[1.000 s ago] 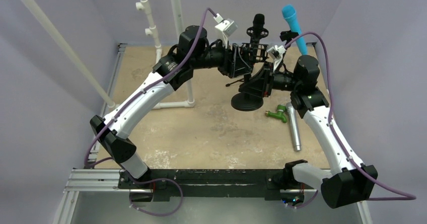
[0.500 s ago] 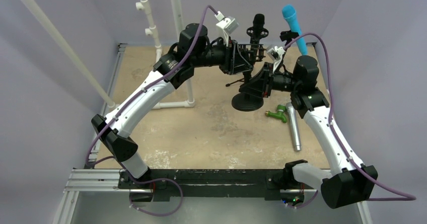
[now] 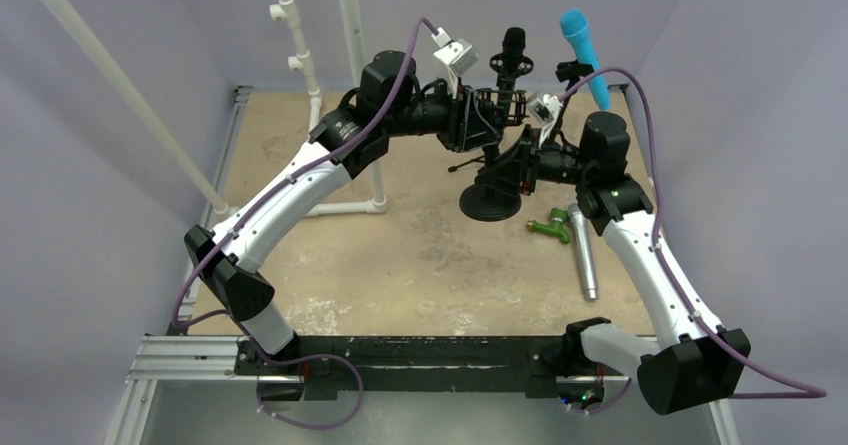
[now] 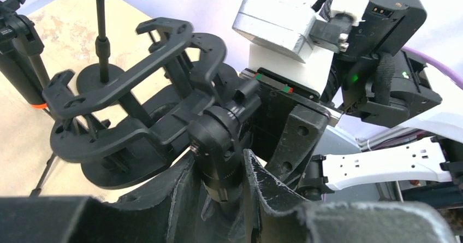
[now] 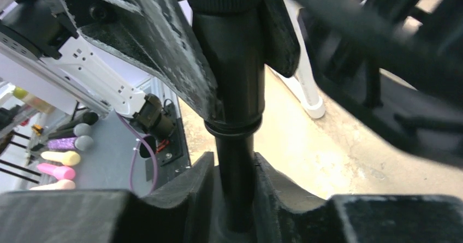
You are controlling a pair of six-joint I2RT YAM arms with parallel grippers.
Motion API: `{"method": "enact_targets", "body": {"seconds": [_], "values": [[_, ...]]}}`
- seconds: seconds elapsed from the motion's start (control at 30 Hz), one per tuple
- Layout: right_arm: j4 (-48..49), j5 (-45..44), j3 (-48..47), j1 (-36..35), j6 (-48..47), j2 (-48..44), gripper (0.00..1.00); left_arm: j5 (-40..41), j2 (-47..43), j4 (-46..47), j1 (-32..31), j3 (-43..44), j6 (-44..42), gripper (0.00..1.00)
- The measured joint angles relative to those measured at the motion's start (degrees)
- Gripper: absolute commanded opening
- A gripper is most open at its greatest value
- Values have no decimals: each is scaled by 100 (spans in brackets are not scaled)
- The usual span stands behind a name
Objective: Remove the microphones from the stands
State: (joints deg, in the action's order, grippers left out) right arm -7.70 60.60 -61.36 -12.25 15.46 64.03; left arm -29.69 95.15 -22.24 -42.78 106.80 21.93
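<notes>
Microphone (image 3: 513, 43), black, sits upright in a holder just beyond both pincers, touched by neither. Left pincer (image 4: 219, 166) is clamped on the stand's (image 3: 489, 203) joint (image 4: 218, 139) below the shock mount (image 4: 125, 84). Right pincer (image 5: 233, 177) is clamped on the thinner pole (image 5: 235, 147) underneath. Stand is held above the desk (image 3: 400, 265).

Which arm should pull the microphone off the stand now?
Left, probably: the left gripper clamps the black piece at the mount, while the right gripper holds the pole lower, bracing.
</notes>
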Motion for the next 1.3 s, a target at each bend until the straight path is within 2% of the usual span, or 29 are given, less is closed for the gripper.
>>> {"method": "enact_targets", "body": {"seconds": [0.03,0.23,0.3,0.57,0.8,1.0,1.3], "values": [[-24,-22,0,-7,-15,0,35,-7,0,15,-4,-15,-66,0],[-72,-153,0,-7,-83,-85,65,63,0,-90,-9,-111,-479,0],[-87,-166,0,-7,-105,-127,70,153,0,-140,-9,-122,-592,0],[-575,-400,-24,-7,-483,-262,76,807,0,-63,15,-354,-1064,0],[-1141,-564,-149,44,-968,-413,80,1211,44,538,354,-1191,-1220,0],[-1279,-568,-264,175,-1143,-472,81,1443,391,1215,684,-1768,-1362,0],[-1290,-564,-264,295,-1141,-568,82,2284,1156,1965,717,-1860,-1574,0]]}}
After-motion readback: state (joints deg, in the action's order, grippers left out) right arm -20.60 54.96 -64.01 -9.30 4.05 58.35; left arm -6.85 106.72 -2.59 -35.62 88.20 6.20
